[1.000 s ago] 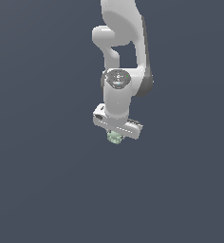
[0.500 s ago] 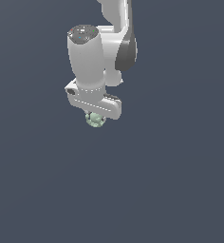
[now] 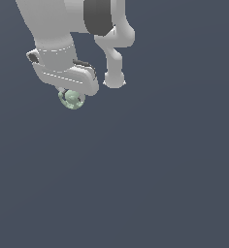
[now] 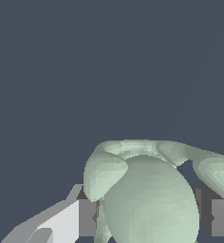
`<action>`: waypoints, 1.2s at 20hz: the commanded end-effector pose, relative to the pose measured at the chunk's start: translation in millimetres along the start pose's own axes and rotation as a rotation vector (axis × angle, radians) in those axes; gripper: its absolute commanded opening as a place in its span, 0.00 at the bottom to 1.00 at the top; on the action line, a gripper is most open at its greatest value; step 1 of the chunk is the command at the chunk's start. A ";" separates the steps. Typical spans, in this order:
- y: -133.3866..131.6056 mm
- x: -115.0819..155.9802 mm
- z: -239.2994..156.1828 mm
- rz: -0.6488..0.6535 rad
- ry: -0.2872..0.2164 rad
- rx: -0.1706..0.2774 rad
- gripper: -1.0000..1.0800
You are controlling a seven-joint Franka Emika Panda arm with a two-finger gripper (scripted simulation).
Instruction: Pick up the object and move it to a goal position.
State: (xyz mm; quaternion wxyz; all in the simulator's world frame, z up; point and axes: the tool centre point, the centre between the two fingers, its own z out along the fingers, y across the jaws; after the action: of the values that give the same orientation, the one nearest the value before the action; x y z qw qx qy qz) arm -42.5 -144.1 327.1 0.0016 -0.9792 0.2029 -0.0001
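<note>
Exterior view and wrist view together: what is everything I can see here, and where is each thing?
Object: one, pale mint green, lumpy with rounded knobs and a curved loop; it pokes out below the pincer, toward the exterior view's upper left. In the wrist view it sits between the two fingers.
Background: plain dark blue-grey; nothing else shows on it.
Arm: one, white with a dark grey joint band, entering from the upper edge of the exterior view.
Pincer: one, white body with dark finger pads, closed on the object.
</note>
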 end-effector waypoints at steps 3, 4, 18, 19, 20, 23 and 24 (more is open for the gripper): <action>35.3 6.8 -43.5 -0.001 0.000 -0.001 0.00; 42.6 8.6 -52.3 -0.001 0.000 -0.001 0.00; 97.6 24.6 -121.3 -0.002 0.000 -0.003 0.00; 99.0 25.2 -123.0 -0.002 0.000 -0.003 0.00; 100.1 25.6 -124.4 -0.002 0.000 -0.003 0.00; 101.8 26.6 -126.6 -0.002 0.000 -0.003 0.00; 101.8 26.8 -126.7 -0.002 0.000 -0.003 0.00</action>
State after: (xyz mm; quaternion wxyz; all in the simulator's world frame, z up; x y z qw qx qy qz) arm -58.8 -248.1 452.7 0.0000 -0.9793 0.2023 -0.0002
